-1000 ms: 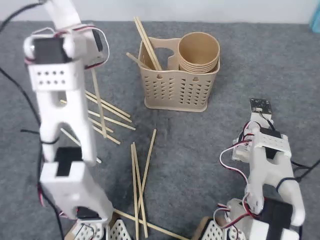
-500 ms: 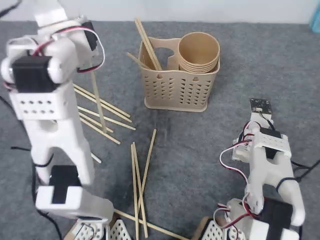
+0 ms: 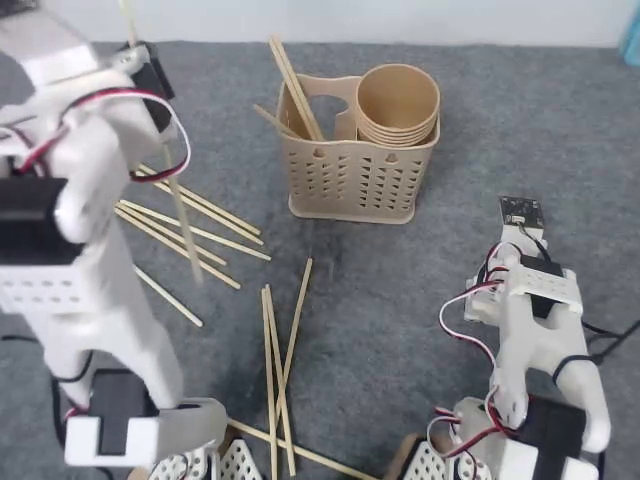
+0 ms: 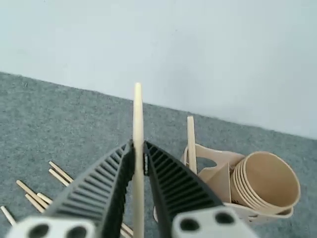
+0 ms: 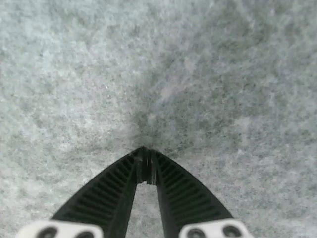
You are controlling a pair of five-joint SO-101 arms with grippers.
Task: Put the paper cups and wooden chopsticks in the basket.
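Midway through the clear-up, the left arm (image 3: 80, 210) holds one wooden chopstick (image 4: 137, 106) raised above the bench (image 3: 420, 300). Its jaws are pinched tight on the shaft, and the stick's lower end hangs over the loose chopsticks (image 3: 195, 228) scattered on the grey cover. More loose sticks (image 3: 272, 370) lie mid-bench, in front of the basket (image 3: 350, 185). The basket stands toward the back, with the paper cups (image 3: 398, 100) stacked in its right-hand compartment and a few chopsticks (image 3: 295, 80) leaning out of the left one. At right, the right arm (image 3: 540, 320) sits folded low near its base, jaws closed on nothing over bare grey cover. The cups look done, and the chopstick step is in hand. The next move appears to call for carrying the held stick across to the basket's left compartment. Its tip would need lining up above the opening before the jaws part.
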